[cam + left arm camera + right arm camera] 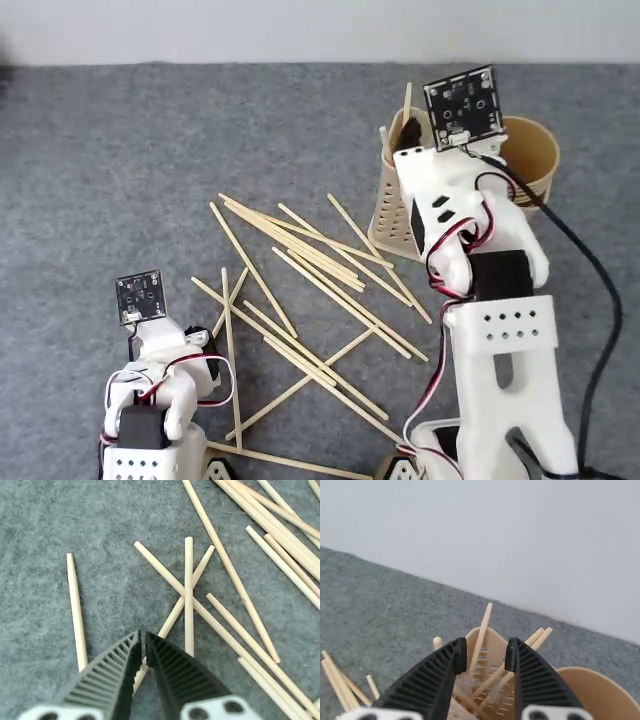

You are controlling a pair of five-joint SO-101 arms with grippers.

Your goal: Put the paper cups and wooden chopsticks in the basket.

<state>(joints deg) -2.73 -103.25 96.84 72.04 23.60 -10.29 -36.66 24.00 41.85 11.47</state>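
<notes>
Pale wooden chopsticks [188, 595] lie scattered (several crossed) on the grey tabletop [150, 150]. The closed left claw [142, 639] is over one; the open right claw [484, 655] is above the basket [395, 215].

From above, the right arm [480, 270] covers the right side of the basket [392, 215] and the left part of the paper cup [540, 160]. What lies deep in the basket is hidden. One chopstick [168, 619] slips under the left gripper [143, 635], so its near end is hidden. Other chopsticks [280, 562] run off the picture's edge.
</notes>
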